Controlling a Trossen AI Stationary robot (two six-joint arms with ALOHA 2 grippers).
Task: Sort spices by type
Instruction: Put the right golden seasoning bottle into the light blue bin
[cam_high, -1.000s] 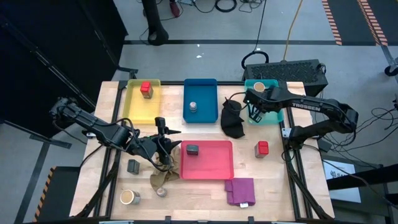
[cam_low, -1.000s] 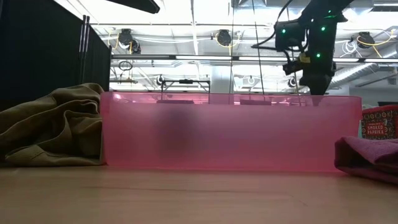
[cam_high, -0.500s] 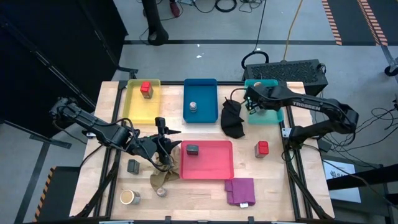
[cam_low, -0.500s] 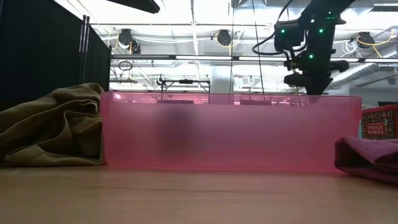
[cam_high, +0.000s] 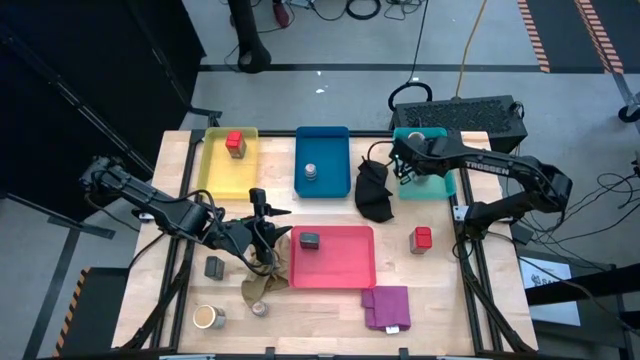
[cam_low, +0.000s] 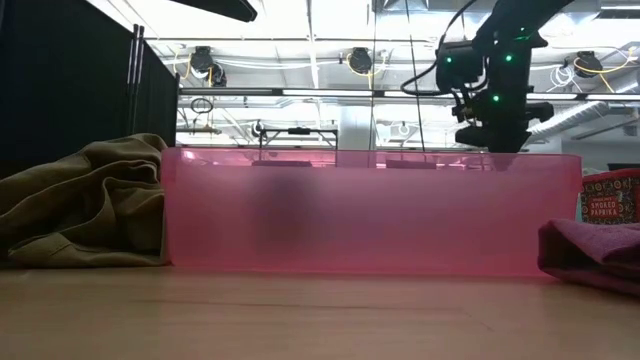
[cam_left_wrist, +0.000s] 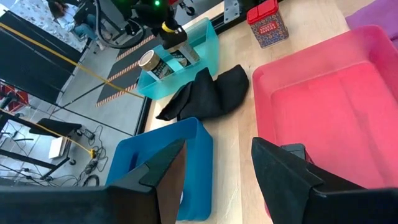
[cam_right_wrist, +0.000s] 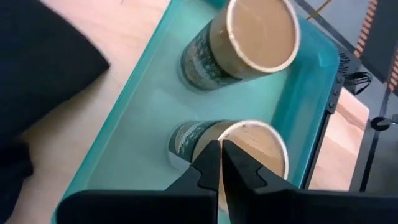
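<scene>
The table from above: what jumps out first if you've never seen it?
Four bright trays catch the eye: yellow tray, blue tray and teal tray along the far side, and a pink tray in the middle. The right gripper, shut, hangs over the teal tray, where two tan jars stand. The left gripper waits by a beige cloth.

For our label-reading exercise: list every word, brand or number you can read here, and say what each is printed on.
"SMOKED PAPRIKA": on the red cube-shaped spice tin at the low view's right edge.
"TROSSEN": on the right robot arm's dark forearm, high view.
Print on the tan round cardboard jars in the teal plastic tray: too blurred to read.
</scene>
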